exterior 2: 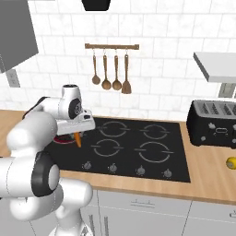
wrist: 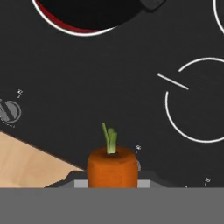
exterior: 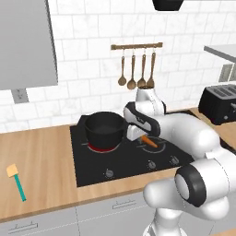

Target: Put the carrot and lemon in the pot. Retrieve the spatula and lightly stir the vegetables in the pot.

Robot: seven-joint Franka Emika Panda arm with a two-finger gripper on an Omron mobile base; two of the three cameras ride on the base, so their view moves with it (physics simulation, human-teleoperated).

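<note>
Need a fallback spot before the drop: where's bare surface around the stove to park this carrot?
The right burners, between the claw holding the carrot and the toaster, are bare. So is the wooden counter between the pot and the spatula. It is crowded at the left burners, where pot, arm and claw bunch. The lemon sits in front of the toaster.

Pot (exterior: 104, 130) sits on near-left burner, top open, reachable from above. Cooktop (exterior 2: 138, 147) right of it is bare, free passage. Hanging wooden utensils (exterior 2: 110, 73) crowd the far wall (above the hob). Toaster (exterior 2: 213, 123) blocks the right counter; lemon (exterior 2: 231, 162) lies near it.
</note>
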